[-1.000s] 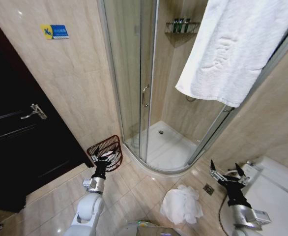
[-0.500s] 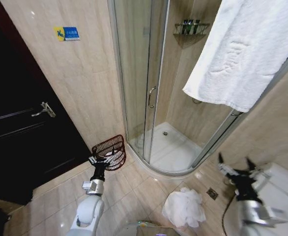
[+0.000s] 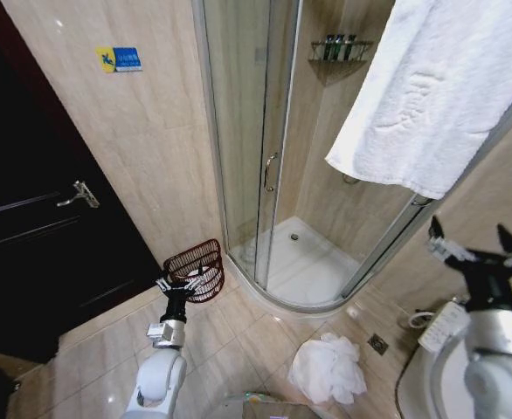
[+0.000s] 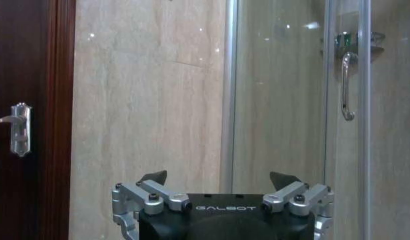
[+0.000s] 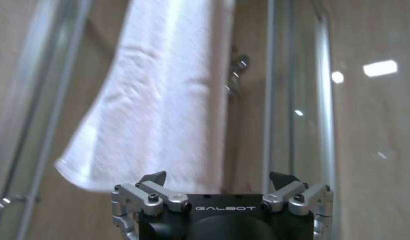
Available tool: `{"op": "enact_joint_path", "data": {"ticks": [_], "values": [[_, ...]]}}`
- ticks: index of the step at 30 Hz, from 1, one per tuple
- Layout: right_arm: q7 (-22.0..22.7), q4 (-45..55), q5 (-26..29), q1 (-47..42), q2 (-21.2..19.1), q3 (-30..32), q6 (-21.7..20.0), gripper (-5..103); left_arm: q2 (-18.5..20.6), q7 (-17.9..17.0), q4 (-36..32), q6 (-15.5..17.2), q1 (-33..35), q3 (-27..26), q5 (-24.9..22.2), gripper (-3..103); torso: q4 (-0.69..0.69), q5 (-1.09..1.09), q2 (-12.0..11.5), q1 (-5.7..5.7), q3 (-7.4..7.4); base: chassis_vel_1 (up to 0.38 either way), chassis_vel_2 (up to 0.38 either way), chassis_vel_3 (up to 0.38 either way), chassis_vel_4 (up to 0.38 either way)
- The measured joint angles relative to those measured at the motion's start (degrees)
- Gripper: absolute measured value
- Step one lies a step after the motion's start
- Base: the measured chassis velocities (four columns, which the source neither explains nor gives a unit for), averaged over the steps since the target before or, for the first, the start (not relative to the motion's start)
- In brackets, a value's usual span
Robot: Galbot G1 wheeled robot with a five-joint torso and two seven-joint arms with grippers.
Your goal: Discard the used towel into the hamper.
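A large white towel (image 3: 431,96) hangs over the top rail of the shower enclosure at the upper right. It also fills the middle of the right wrist view as the towel (image 5: 158,100), straight ahead of my right gripper (image 5: 218,177). A second white towel (image 3: 328,368) lies crumpled on the floor tiles. The reddish-brown wire hamper (image 3: 195,262) stands on the floor by the wall, left of the shower. My left gripper (image 3: 186,285) is open just in front of the hamper and holds nothing. Raised at the right, below the hanging towel's lower edge, my right gripper (image 3: 474,249) is open and empty.
A dark door (image 3: 29,244) with a lever handle fills the left. The curved glass shower enclosure (image 3: 256,131) with its handle stands in the middle, and a shelf of bottles (image 3: 336,45) hangs inside. A toilet (image 3: 439,327) is at the lower right, with a floor drain (image 3: 378,343) near it.
My right arm has risen from low beside the toilet to about the height of the hanging towel's lower edge. The head camera shifted a little. The left arm has kept still.
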Motion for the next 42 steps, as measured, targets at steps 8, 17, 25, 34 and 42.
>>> {"op": "enact_joint_path", "data": {"ticks": [8,17,25,34,42], "values": [[-0.1,-0.2,3.9,5.5,-8.4,-1.9,2.0,100,-0.5,0.0,1.1,0.0,0.0,-0.1,1.9,100,-0.01,0.0,-0.1,-0.05,-0.04,0.0,0.0,0.0,0.0],[1.3,-8.8,4.5,22.3,-17.2,-4.8,2.7,100,-1.7,0.0,4.1,0.4,-3.4,2.2,5.3,100,-0.02,-0.01,-0.1,-0.06,-0.07,0.0,0.0,0.0,0.0],[-0.6,-20.9,12.6,39.2,-28.6,-8.4,-0.4,100,-0.5,0.1,6.2,1.6,-6.0,2.1,5.3,100,-0.02,-0.02,-0.2,-0.09,-0.1,0.0,0.0,0.0,0.0],[-2.2,-25.3,19.4,50.8,-34.5,-13.8,-4.7,100,0.7,0.1,6.0,1.6,-5.7,0.8,3.7,100,-0.01,-0.01,-0.2,-0.11,-0.11,0.0,0.0,0.0,0.0],[-1.9,-31.3,19.3,68.4,-36.3,-27.2,-5.3,100,0.3,0.1,5.0,1.6,-5.0,1.0,3.7,100,0.0,-0.03,-0.2,-0.11,-0.12,0.0,0.0,0.0,0.0]]}}
